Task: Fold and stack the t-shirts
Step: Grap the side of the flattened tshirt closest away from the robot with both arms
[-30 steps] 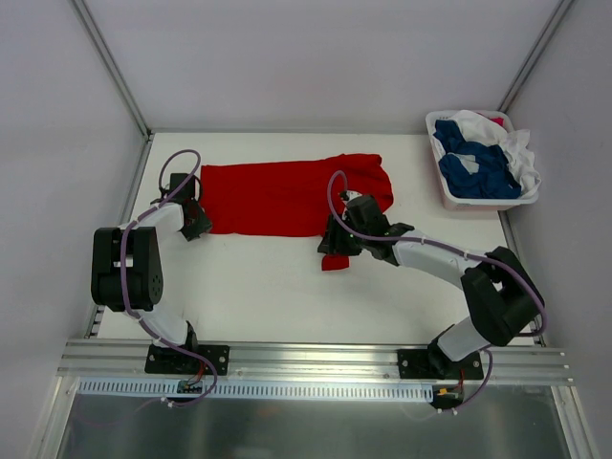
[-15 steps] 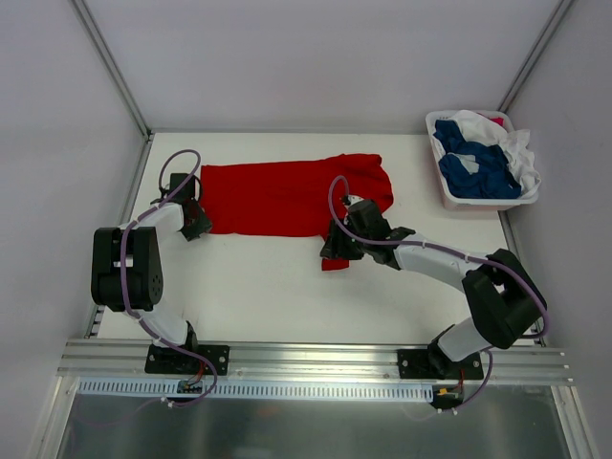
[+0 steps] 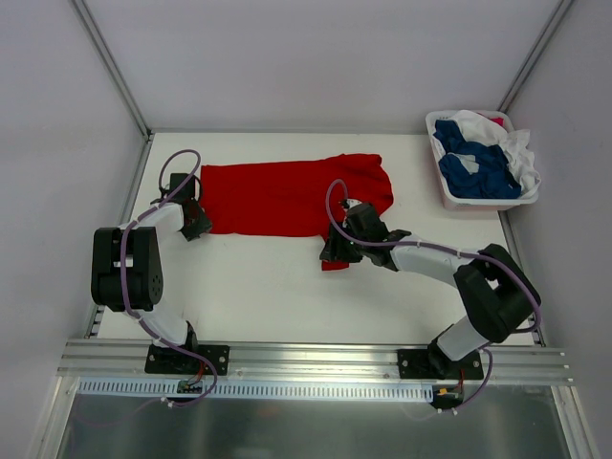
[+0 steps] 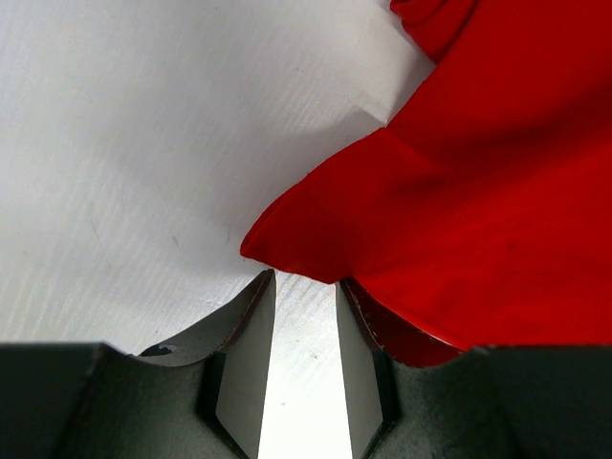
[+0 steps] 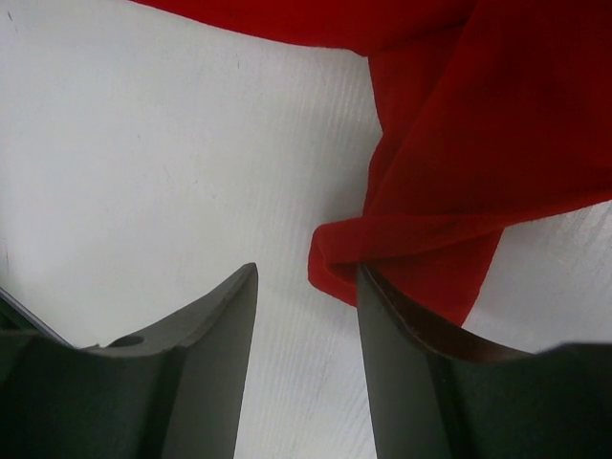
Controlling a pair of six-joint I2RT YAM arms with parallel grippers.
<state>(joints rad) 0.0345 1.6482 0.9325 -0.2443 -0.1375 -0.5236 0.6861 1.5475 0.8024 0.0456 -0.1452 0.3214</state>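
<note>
A bright red t-shirt [image 3: 287, 196] lies spread flat across the table, with one sleeve [image 3: 335, 260] trailing toward the near side. My left gripper [image 3: 198, 226] sits at the shirt's lower left corner. In the left wrist view its jaws [image 4: 304, 279] are open, bare table shows between them, and the cloth corner [image 4: 287, 244] lies just past the tips. My right gripper [image 3: 337, 249] hovers over the sleeve. Its jaws [image 5: 307, 268] stand open, the sleeve's folded edge [image 5: 335, 258] sits at the right fingertip, and nothing is pinched. Dark blue [image 3: 473, 170] and white [image 3: 513, 148] t-shirts lie heaped in the basket.
A white plastic basket [image 3: 478, 204] stands at the table's far right corner. Grey walls and metal frame posts close in the back and sides. A metal rail [image 3: 306, 356] carries both arm bases along the near edge.
The right arm has sunk slightly over the sleeve. The left arm and the red shirt have not moved.
</note>
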